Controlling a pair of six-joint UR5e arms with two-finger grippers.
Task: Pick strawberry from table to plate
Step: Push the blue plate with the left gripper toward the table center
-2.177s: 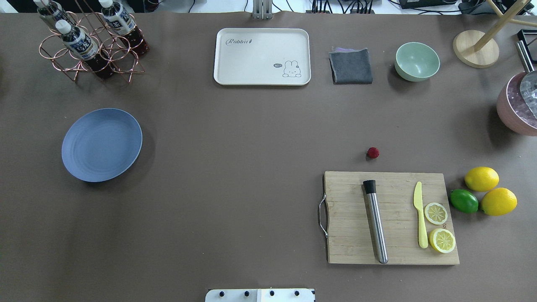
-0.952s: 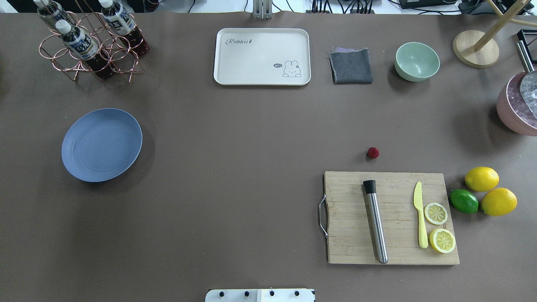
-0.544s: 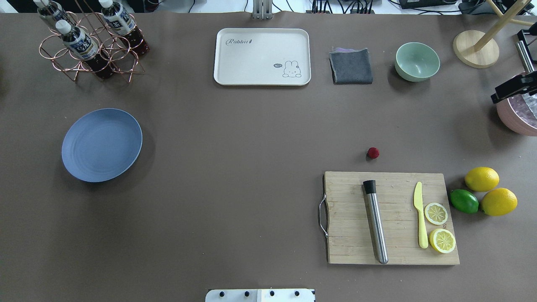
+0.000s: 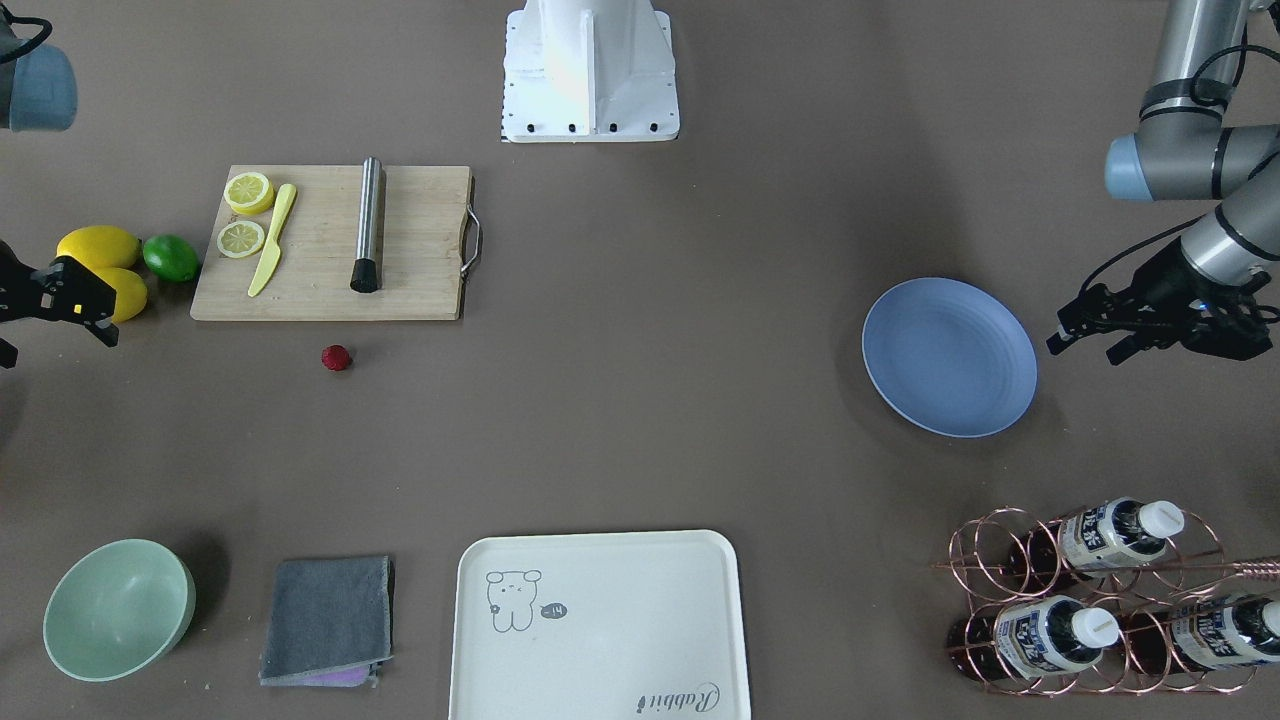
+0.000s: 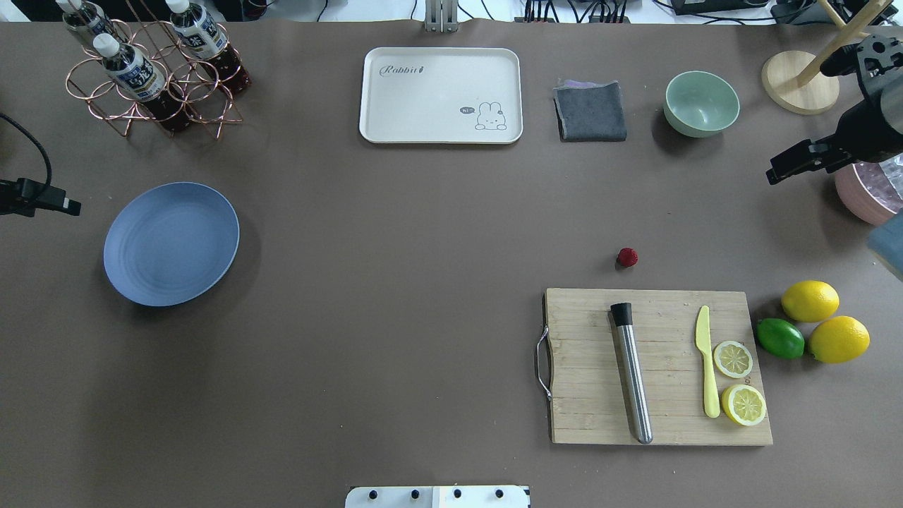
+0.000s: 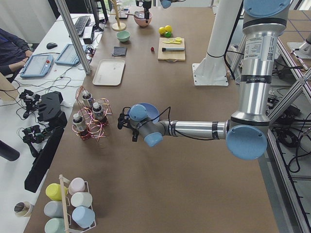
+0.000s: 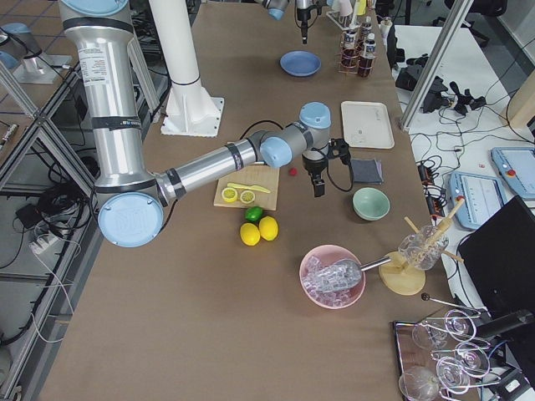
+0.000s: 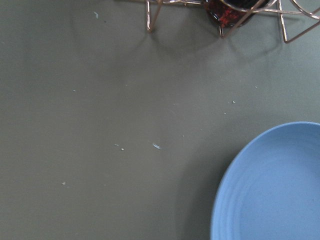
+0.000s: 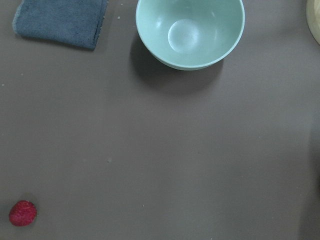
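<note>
Right gripper [image 4: 55, 345]: I am reading it as hanging high above the table [image 5: 395, 233], jaws standing apart and gripping nothing. Nearest under these jaws, the mint-green bowl [image 9: 190, 32] and the folded grey cloth [image 9: 60, 20] are lying toward the table's far edge. The pink ice bowl [image 5: 857, 203] is sitting near on the outer side.

The strawberry [image 5: 627, 257] is resting on the table, apart from these jaws and inward of them. It is showing at the lower left corner of the right wrist view. Open table surface is lying between the jaws and the berry.

Just beside the berry, not touching it, the wooden cutting board [image 5: 585, 395] is carrying a steel rod [image 5: 633, 381], a yellow knife [image 5: 705, 367] and two lemon halves [image 5: 733, 358]. Two lemons [image 5: 810, 300] and a lime [image 5: 780, 338] are sitting off the board's outer end.

Left gripper [image 4: 1085, 350]: I am seeing it hovering with its jaws parted and likewise gripping nothing. The plate [image 5: 171, 243] is lying just beside these jaws, and the copper bottle rack [image 5: 173, 106] is standing near. The cream tray [image 5: 441, 95] is lying well apart by the far edge. The strawberry is far from these jaws, across a wide stretch of table.
</note>
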